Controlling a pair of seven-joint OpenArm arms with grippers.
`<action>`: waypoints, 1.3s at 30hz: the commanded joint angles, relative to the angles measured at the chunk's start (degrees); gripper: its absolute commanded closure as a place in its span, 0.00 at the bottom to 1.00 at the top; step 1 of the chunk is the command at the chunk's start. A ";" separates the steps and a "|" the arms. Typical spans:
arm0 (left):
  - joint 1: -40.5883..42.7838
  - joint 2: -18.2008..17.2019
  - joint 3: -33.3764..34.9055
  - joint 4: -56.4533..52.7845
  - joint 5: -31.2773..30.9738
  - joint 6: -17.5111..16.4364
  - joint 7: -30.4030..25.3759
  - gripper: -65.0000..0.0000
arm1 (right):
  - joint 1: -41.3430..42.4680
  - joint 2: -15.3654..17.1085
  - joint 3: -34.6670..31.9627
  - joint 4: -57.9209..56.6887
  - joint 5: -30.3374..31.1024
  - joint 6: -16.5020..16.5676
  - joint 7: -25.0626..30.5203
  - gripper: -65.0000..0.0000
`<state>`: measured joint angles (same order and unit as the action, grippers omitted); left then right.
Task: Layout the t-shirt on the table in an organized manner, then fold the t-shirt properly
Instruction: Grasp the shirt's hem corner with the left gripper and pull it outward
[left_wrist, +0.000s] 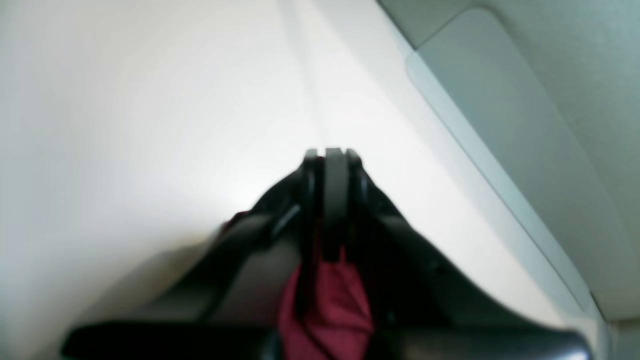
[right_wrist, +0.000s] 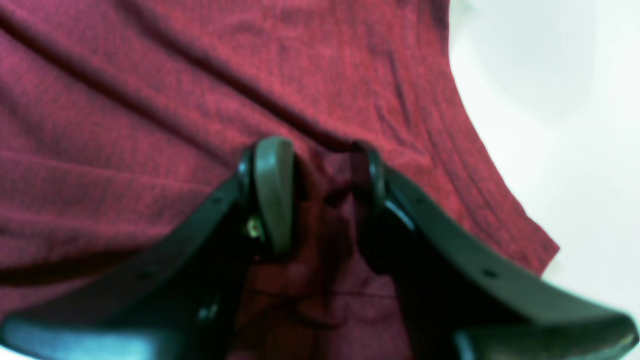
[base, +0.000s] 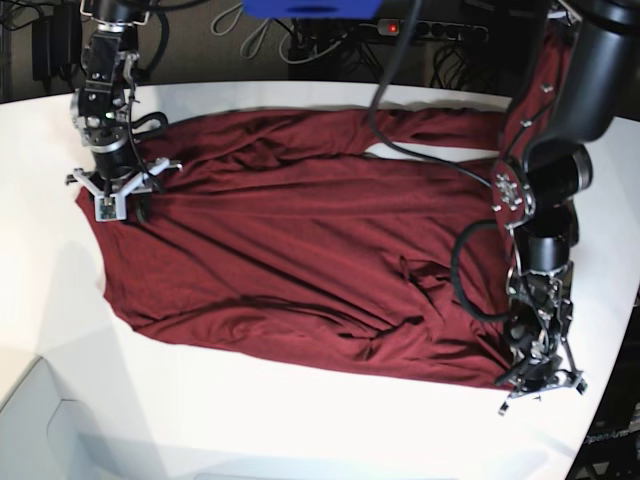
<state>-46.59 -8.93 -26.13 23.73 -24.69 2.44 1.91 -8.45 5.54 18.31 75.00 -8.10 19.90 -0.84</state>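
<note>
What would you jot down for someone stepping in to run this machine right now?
Left pincer: shut on the t-shirt, at its near corner by the table edge.
Right pincer: jaws apart with a bunch of cloth between them, at the opposite end of the shirt.
Shirt: spread across the white table, mostly flat, wrinkles across the middle, one long sleeve lying along the far edge.
Done: rough layout.
Left: smooth the wrinkles, then all the folding.
</note>
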 joint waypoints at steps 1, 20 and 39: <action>-2.95 -0.26 0.15 0.32 -0.15 -0.81 -2.57 0.99 | 0.05 0.48 0.11 0.29 -0.74 0.01 -1.31 0.73; -6.55 -2.72 0.15 -8.47 -0.15 -0.63 -8.90 0.67 | 0.23 0.48 0.29 0.56 -0.74 0.01 -1.31 0.73; 17.53 2.99 0.15 22.21 -0.50 -1.07 4.11 0.45 | -0.12 0.57 0.55 5.04 -0.74 0.01 -1.31 0.73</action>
<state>-25.82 -5.21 -26.13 44.80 -24.99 2.68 8.01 -9.15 5.54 18.61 78.81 -9.30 19.99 -3.86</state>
